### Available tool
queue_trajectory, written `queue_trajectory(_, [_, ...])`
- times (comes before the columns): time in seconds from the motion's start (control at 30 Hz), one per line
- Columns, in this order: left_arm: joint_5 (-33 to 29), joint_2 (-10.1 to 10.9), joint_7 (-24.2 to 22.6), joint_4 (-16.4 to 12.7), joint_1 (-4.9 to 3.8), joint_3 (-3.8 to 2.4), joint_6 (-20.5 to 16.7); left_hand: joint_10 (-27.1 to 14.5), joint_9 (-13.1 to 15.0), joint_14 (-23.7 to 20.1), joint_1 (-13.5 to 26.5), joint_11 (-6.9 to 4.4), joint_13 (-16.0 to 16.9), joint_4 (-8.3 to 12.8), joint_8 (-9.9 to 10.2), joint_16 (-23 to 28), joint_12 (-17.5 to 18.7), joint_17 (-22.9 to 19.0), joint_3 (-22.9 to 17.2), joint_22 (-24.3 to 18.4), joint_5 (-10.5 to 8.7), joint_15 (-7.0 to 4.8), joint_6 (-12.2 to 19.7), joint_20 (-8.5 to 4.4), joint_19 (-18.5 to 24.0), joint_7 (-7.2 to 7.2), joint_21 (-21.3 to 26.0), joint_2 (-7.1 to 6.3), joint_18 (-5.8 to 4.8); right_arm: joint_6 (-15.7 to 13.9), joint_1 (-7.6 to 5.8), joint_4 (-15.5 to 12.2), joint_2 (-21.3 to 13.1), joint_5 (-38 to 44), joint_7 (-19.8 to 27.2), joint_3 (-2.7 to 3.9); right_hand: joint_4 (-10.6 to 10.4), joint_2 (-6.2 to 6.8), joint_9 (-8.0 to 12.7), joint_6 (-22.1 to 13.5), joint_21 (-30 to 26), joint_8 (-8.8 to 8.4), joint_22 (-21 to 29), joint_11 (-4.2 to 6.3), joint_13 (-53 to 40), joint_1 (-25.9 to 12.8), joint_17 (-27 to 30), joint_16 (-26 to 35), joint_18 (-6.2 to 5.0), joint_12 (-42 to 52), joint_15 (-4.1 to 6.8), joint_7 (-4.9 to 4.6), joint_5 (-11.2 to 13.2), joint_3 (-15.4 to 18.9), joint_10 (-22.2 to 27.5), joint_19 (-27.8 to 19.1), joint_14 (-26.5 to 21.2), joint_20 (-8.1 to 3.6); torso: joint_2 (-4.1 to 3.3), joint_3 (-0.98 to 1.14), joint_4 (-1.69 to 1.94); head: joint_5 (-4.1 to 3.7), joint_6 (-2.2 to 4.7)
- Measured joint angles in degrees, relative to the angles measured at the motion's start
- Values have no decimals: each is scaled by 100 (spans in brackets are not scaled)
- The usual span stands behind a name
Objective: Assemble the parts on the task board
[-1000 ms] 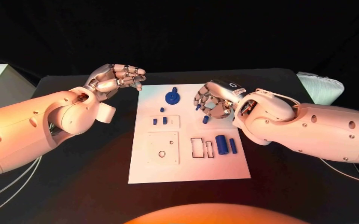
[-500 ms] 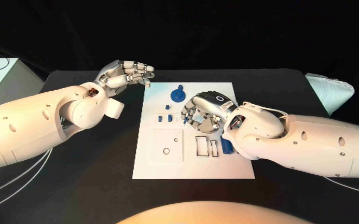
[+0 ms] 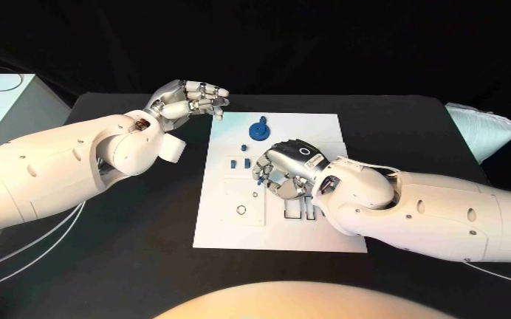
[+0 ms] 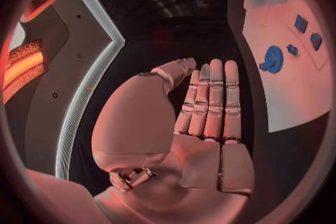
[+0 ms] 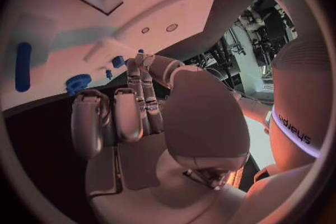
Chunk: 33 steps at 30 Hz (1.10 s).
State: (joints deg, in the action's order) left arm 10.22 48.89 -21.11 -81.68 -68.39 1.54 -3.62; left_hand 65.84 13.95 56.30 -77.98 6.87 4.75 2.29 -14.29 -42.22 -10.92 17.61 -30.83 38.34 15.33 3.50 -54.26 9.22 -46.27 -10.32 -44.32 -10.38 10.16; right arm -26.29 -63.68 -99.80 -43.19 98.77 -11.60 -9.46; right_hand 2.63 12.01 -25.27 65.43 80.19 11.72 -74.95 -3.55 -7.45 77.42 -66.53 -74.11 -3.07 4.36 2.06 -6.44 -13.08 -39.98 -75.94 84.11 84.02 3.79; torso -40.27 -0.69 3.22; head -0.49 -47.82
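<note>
1. Right hand point(image 3: 286, 169) lies over the middle of the task board point(image 3: 330, 238) in the head view; the board surface and any parts under it are hidden.
2. The right hand's curled fingers hold a small blue part. In the right wrist view the fingertips are visible.
3. Rectangular cut-outs point(image 3: 295, 212) are partly covered by the right forearm point(image 3: 426, 208); the blue pieces point(image 3: 311, 208) there are unclear in shape.
4. Small blue parts point(image 3: 233, 164) left of the hand are small but can be told apart.
5. Blue bar point(image 5: 23, 66) at the right wrist view's rim is blurred.
6. Both forearms are cut off by the head view's edges.
</note>
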Motion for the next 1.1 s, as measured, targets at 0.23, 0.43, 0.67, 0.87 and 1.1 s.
queue_trajectory(0.23, [-4, -1, 16, 0, 0, 1, -6, 0, 0, 0, 0, 0, -1, 0, 0, 0, 0, 0, 0, 0, 0, 0, 0, 0, 0, 0, 0, 0, 0, 77, 137, 56, 109, 140, -47, -1, 6, 0, 1, -2, 0, 22, 0, 0, 1, 0, 11, 0, 0, 0, -1, 1, -23, 7, 0, 0, 0, 0, -2, 1, 3, 87, -100])
queue_trajectory(0.43, [-6, 9, 28, -2, 0, 1, -6, 0, -8, 0, 0, 0, -1, 0, 0, 20, 28, 0, 0, 5, 0, 0, 0, 0, 0, 0, 0, 0, 0, 111, 191, 89, 148, 250, -99, -3, -4, 1, 2, -3, 0, 22, 1, 0, 2, 0, 11, 0, 0, -9, -1, 2, -23, -3, 0, 0, 1, 0, 1, 1, 4, 127, -150])
queue_trajectory(0.67, [-8, 21, 34, -2, 0, 1, -6, 0, -8, 0, 0, 0, -1, 0, 0, 22, 28, 0, 0, 4, 0, 0, 0, 0, 0, 0, 0, 0, 0, 137, 208, 112, 168, 338, -147, -3, -10, 17, -1, -7, 0, 22, 1, 0, 4, -14, 10, 0, 0, -10, -2, 6, -23, -10, 0, 0, 1, 0, 5, -1, -2, 148, -191])
queue_trajectory(0.87, [-10, 29, 39, -5, 0, 0, -6, 0, -8, 0, 0, 0, -1, 0, 0, 21, 28, 0, 0, 4, 0, 0, 0, 0, 0, 0, 0, 0, 0, 151, 220, 131, 200, 403, -180, -3, -10, 25, -4, -13, 0, 21, 2, 0, 2, -21, 10, 0, 0, -10, -2, 13, -22, -10, -1, 0, 2, 1, 7, 2, -2, 151, -184])
queue_trajectory(1.1, [-12, 48, 44, -13, 0, 0, -5, 0, -7, 0, 0, 0, -1, 0, 0, 21, 28, 0, 0, 4, 0, 0, 0, 0, 0, 0, 0, 0, 0, 170, 240, 165, 247, 442, -199, -2, -10, 33, -5, -14, 0, 17, 2, -14, -7, -27, 16, 0, 0, -11, -10, 14, -21, -10, -16, -1, 10, 0, 4, -1, 1, 137, -180])
